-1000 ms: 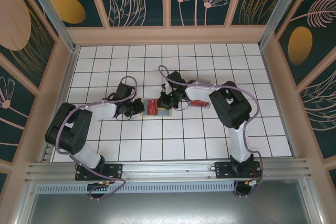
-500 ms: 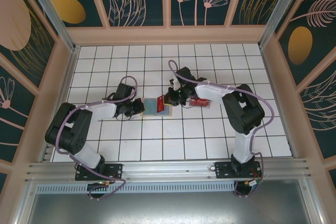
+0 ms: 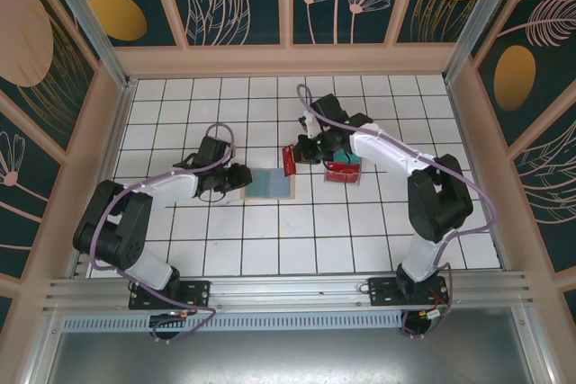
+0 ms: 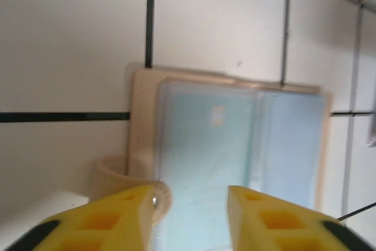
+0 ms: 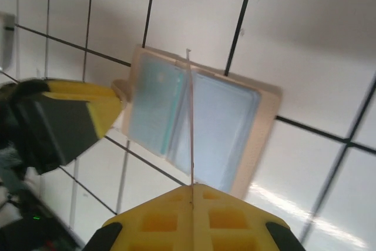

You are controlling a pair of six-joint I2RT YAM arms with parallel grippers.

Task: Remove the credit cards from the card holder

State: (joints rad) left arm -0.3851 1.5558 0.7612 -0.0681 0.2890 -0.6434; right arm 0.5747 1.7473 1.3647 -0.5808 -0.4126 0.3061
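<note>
Your card holder (image 3: 270,185) lies opened flat near the middle of the tiled table (image 3: 297,249). Its blue-grey sleeves face up and look bare of cards from above.

Your left gripper (image 3: 241,179) sits at the holder's 9 o'clock. Its fingers are parted over the tan edge and the closing tab (image 4: 126,176), with nothing between them. I judge it is placed there to keep the holder from sliding or folding shut.

Your right gripper (image 3: 300,154) is at the holder's 1 o'clock, pinched tight on a red credit card (image 3: 289,161). The wrist view shows the card edge-on, as a thin line rising from the closed fingertips. Gripping it by one end leaves most of the card free for setting down.

The clear tray (image 3: 343,171), with something red in it, lies at the holder's 3 o'clock, just beside the right gripper, so it is the likely drop spot. Whether any card hides deeper in a sleeve I cannot tell.
</note>
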